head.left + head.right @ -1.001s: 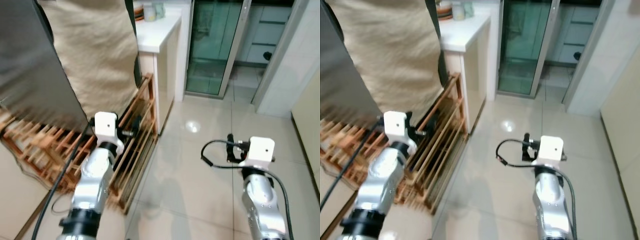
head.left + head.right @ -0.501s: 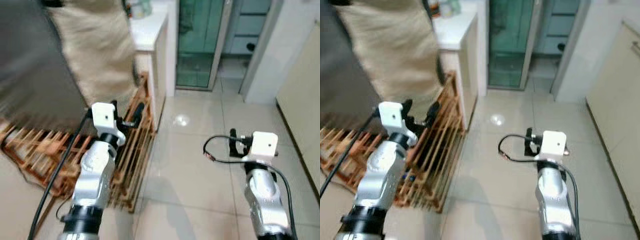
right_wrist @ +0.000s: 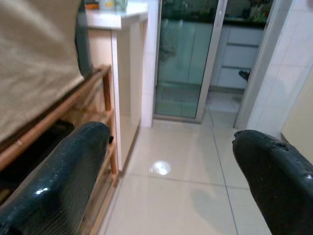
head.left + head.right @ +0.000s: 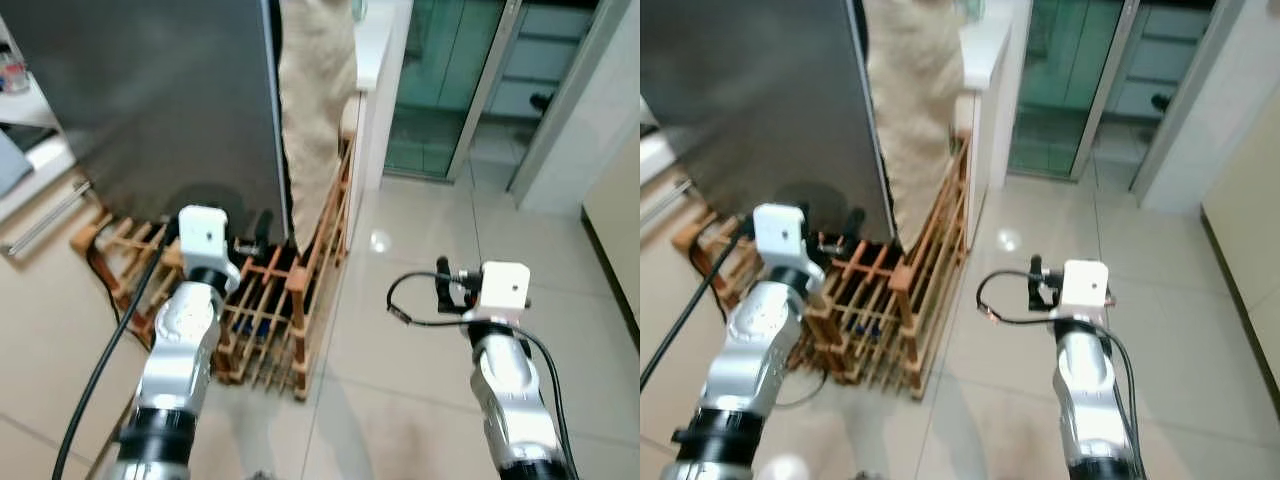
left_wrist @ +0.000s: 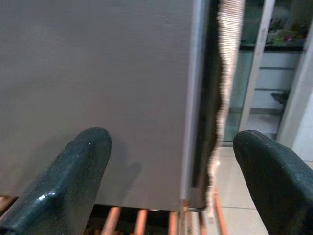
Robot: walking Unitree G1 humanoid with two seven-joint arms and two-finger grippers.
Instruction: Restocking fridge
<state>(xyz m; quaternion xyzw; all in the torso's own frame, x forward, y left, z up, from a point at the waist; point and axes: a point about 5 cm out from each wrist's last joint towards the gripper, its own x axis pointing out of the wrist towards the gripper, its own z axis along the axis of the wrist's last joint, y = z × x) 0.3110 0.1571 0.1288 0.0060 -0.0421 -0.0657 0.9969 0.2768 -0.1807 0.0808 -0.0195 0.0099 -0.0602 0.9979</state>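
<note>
Upright grey fridge point(image 4: 150, 100), long axis vertical, facing left claw point(image 5: 166, 186).

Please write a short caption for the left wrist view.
Open left pincer facing the grey fridge on its wooden rack.

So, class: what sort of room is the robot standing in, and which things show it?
Most likely a home kitchen: a tall grey fridge on a wooden rack, a white counter beside it, and glossy tiled floor leading to a glass sliding door.
</note>
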